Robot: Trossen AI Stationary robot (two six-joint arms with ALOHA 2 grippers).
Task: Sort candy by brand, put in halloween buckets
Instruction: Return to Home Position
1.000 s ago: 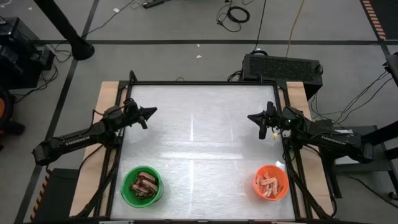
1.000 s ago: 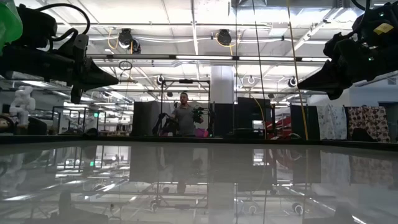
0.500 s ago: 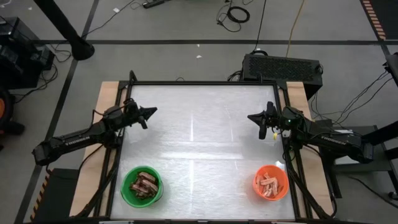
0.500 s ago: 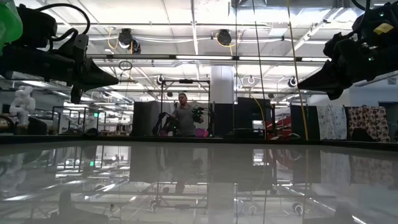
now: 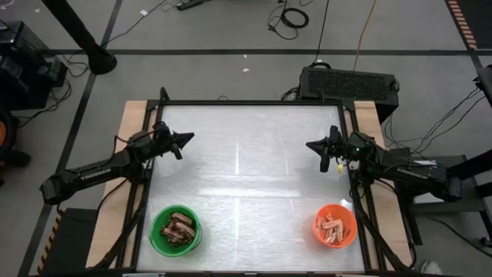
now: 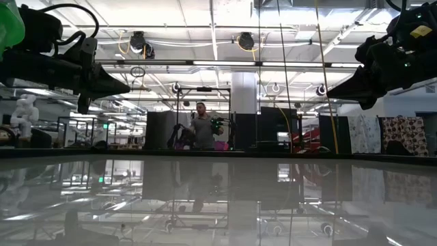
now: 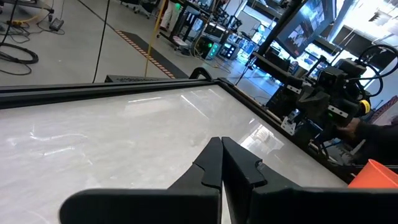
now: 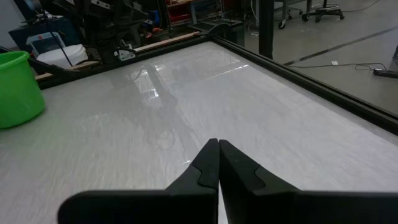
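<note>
A green bucket [image 5: 175, 230] stands on its base at the table's near left and holds dark reddish-brown candy [image 5: 180, 228]. An orange bucket [image 5: 334, 225] stands at the near right with pale tan candy [image 5: 334, 227] inside. My left gripper [image 5: 189, 138] hangs shut above the table's left side, pointing level toward the middle, with nothing in it [image 7: 221, 142]. My right gripper [image 5: 309, 145] hangs shut above the right side, pointing toward the middle, also with nothing in it [image 8: 218, 144]. The green bucket [image 8: 17, 87] also shows in the right wrist view.
The white table top [image 5: 246, 177] lies bare between the two grippers, framed by a black rim [image 5: 254, 102]. A black box [image 5: 347, 82] sits beyond the far right corner. A person [image 6: 202, 128] stands far off in the room behind the table.
</note>
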